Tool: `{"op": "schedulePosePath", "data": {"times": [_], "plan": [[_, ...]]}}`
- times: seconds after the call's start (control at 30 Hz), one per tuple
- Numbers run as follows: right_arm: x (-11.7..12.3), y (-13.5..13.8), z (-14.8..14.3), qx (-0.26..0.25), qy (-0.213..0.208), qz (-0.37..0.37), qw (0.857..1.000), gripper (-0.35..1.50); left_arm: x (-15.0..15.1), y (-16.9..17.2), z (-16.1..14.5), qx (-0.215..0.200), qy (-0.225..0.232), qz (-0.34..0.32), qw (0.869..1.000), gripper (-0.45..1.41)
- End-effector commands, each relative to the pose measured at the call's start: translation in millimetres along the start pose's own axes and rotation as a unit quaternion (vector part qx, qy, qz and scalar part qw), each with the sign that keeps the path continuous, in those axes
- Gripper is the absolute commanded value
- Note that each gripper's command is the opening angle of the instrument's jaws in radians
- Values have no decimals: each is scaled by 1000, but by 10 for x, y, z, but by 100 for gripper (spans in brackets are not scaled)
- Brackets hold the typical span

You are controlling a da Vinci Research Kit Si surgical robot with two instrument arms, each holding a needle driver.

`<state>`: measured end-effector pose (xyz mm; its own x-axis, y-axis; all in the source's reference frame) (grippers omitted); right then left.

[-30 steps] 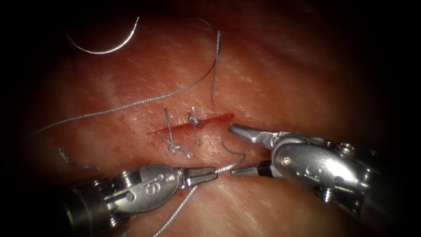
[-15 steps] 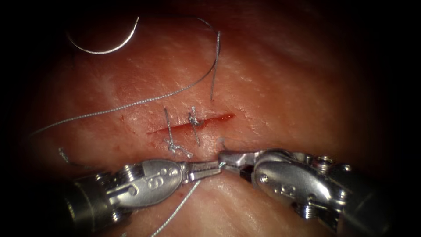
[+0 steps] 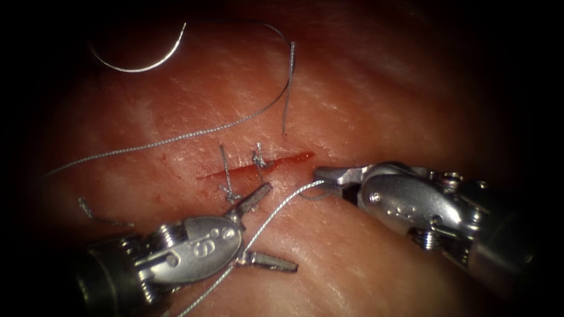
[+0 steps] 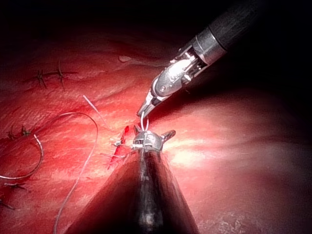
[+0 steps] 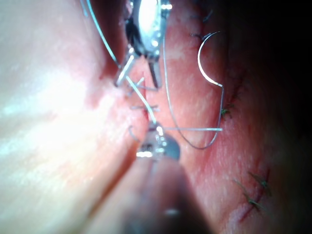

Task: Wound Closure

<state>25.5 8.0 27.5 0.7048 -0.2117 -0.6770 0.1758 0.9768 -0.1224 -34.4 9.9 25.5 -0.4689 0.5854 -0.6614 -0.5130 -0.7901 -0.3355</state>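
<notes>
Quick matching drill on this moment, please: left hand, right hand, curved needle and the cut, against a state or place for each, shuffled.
Things:
1. Left arm's steel hand
2. Right arm's steel hand
3. Curved steel needle
4. Red slit-like cut

States:
A. lying free on the tissue, far upper left of the cut
B. shut on the grey braided thread
C. crossed by two tied stitches
D. jaws spread, holding nothing

Pairs: 1-D, 2-B, 3-A, 4-C
</notes>
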Motion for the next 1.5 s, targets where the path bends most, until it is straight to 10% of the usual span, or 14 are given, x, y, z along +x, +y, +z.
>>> {"op": "schedulePosePath", "data": {"times": [0.03,0.37,1.07,1.23,1.5], "plan": [[-9,11,6,-7,1,3,1000,-35,-6,0,-2,-1,2,3,1000,78],[-17,20,-23,-20,16,16,1000,-35,-64,2,-23,27,-2,-17,999,73],[-23,26,-27,-29,11,22,999,-35,-84,26,-13,-12,-18,-15,1000,37],[-21,19,-23,-32,9,20,999,-35,-84,26,-20,-20,-16,-14,1000,-45],[-22,9,-22,-36,10,29,999,-35,-71,14,-33,-40,3,6,999,-45]]}}
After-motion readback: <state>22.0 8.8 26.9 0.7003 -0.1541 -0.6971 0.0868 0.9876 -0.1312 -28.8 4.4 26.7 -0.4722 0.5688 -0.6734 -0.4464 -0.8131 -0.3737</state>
